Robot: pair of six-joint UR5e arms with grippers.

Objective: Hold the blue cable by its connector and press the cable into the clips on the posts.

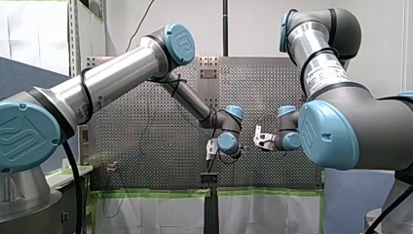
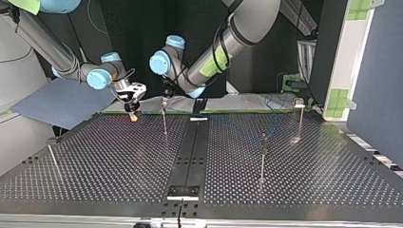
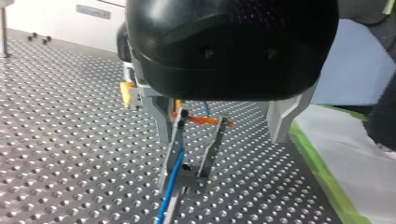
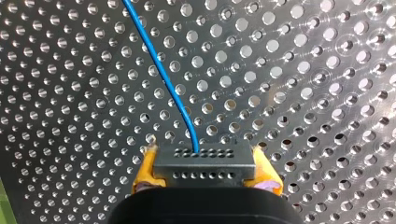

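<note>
A black connector (image 4: 204,170) is clamped between the yellow pads of my right gripper (image 4: 204,161). The blue cable (image 4: 163,74) leaves it and runs out over the perforated table. At the top view's left, my right gripper (image 2: 133,113) hangs just above the table's far edge. My left gripper (image 3: 223,139) is open, its grey metal fingers (image 3: 161,119) wide apart on either side of a forked clip (image 3: 191,177) on a thin post (image 2: 165,124). The blue cable (image 3: 173,170) runs along one prong of that clip. My left gripper (image 2: 165,101) hovers over the post's top.
Three more thin posts stand on the table (image 2: 119,161): one (image 2: 262,159) right of the middle, one (image 2: 299,118) at the far right, one (image 2: 53,160) leaning at the left. A black strip (image 2: 192,147) runs down the middle. Green tape (image 3: 322,168) lines the edge.
</note>
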